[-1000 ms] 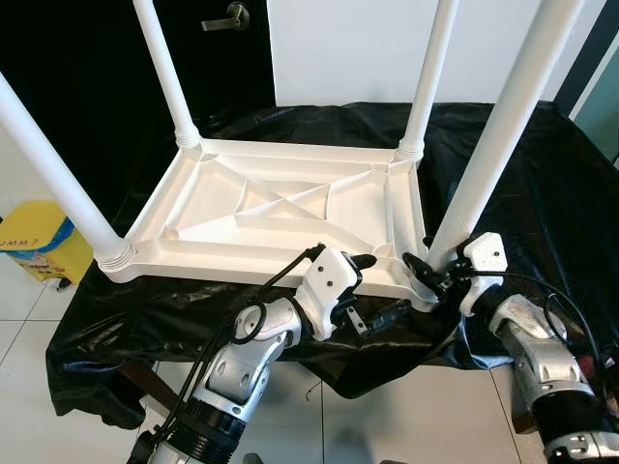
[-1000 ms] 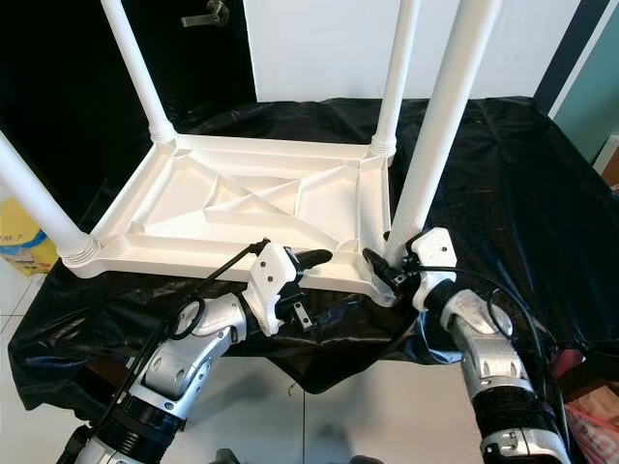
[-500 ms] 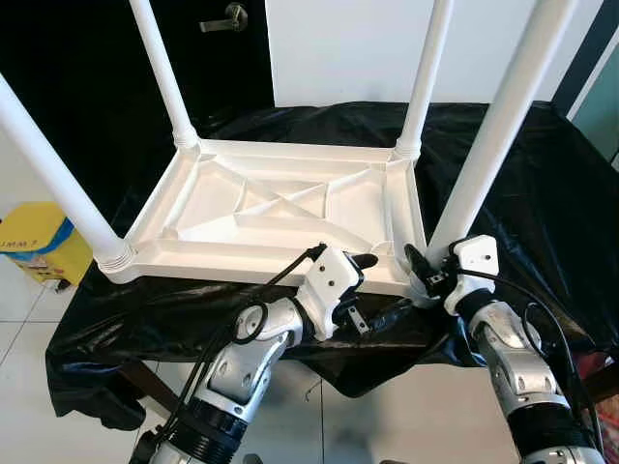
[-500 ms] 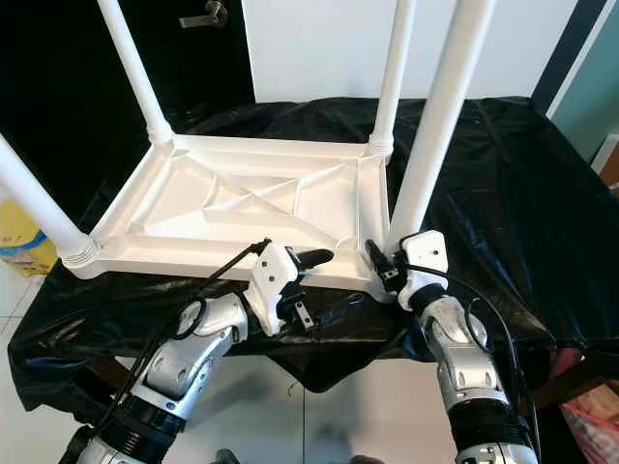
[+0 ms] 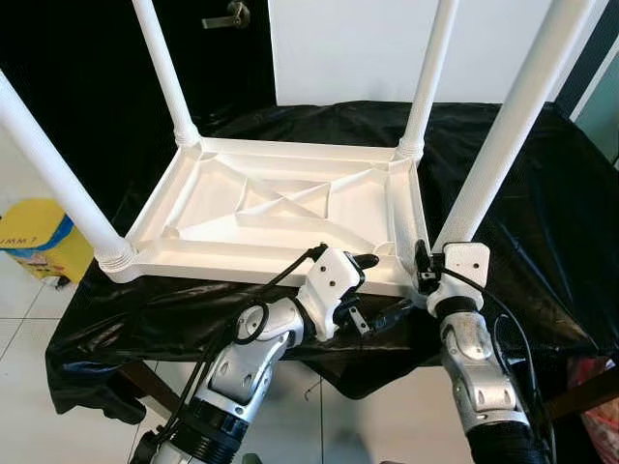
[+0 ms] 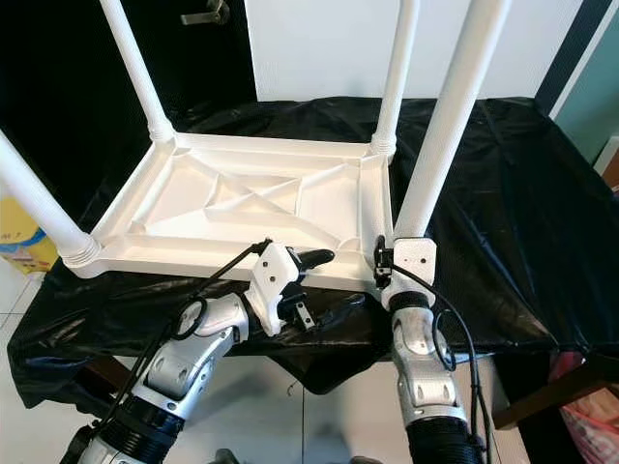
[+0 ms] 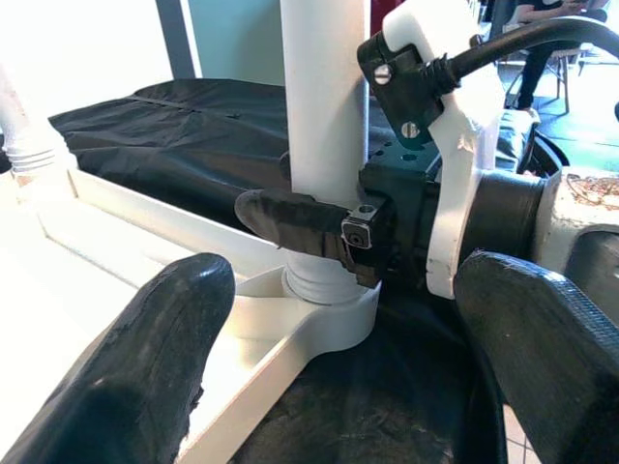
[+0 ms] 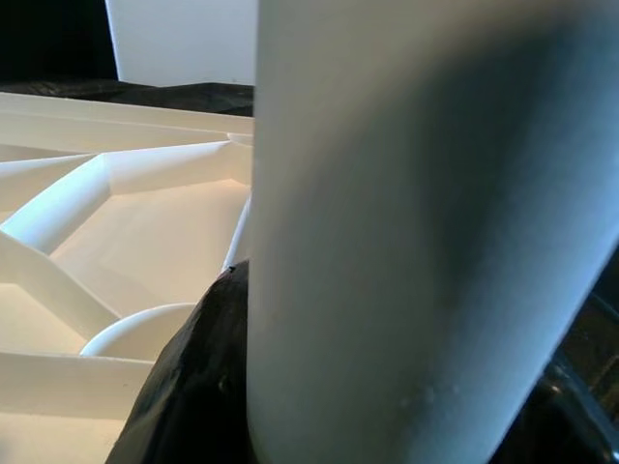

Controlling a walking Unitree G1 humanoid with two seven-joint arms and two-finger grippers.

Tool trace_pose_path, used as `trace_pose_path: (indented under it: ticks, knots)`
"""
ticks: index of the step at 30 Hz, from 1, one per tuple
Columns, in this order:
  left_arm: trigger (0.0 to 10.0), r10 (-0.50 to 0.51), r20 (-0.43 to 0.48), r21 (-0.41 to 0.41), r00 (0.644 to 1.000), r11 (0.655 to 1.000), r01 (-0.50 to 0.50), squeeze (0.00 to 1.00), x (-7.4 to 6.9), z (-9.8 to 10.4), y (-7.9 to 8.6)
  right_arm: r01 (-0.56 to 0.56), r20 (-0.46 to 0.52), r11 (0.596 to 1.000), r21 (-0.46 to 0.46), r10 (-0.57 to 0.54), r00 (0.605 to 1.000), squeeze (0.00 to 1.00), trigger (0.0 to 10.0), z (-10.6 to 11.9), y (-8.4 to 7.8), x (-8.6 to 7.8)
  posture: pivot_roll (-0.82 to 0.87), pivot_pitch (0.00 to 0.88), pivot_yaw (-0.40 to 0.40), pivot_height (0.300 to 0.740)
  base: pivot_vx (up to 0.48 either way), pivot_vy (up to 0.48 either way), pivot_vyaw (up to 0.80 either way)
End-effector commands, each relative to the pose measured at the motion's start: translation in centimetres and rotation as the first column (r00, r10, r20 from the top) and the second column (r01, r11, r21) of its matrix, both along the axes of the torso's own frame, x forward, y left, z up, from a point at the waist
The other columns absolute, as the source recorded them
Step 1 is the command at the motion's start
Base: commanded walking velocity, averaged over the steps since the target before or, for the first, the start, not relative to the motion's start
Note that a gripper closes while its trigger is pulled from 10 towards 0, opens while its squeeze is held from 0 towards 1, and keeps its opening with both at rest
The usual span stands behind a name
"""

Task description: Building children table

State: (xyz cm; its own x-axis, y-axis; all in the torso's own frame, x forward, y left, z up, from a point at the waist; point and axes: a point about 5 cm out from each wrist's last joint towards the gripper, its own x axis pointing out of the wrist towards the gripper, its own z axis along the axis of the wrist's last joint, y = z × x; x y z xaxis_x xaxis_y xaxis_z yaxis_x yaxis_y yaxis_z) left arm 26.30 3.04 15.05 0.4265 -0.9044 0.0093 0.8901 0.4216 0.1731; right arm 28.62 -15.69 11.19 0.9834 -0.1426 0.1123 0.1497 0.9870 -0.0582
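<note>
Four legs are standing up from the inverted tabletop [image 5: 280, 208] on the black cloth [image 5: 542, 193]. The right gripper [image 5: 423, 268] is clamping the 5 o'clock leg [image 5: 503, 135] near its base, likely seating it; the left gripper [image 5: 360, 290] is waiting open at 6 o'clock. Twisting tight seems next.

Work surface draped in black plastic sheet [image 5: 542, 193], sheet wrinkled, hanging over front edge in loose folds. Brown wooden leg [image 6: 542, 394] of surface visible under sheet at right front corner.

Directly on sheet: white plastic children's table [image 5: 280, 208], upside down, ribbed underside facing up, four white legs standing upward from corners. Tabletop sits toward left and front of sheet; bare sheet to right and behind.

White tiled floor [image 5: 19, 338] below.
</note>
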Motion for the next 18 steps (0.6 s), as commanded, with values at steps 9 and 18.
trace_pose_path:
  ticks: [9,18]
  knots:
    - [10.0,0.071,-0.008,0.009,0.997,0.997,-0.071,0.0,0.1,-0.5,0.3,0.017,-0.09,1.0,-0.013,-0.018,0.996,0.0,10.0,-1.6,0.3,-0.9,-0.1,0.008,-0.034,0.74,0.0,0.0,0.0]
    - [10.0,0.083,0.002,0.027,0.997,0.996,-0.083,0.0,0.5,-0.6,0.6,0.013,-0.057,1.0,-0.027,-0.015,0.998,1.0,10.0,-0.8,0.2,-1.0,-0.11,0.005,-0.026,0.74,0.0,0.0,0.0]
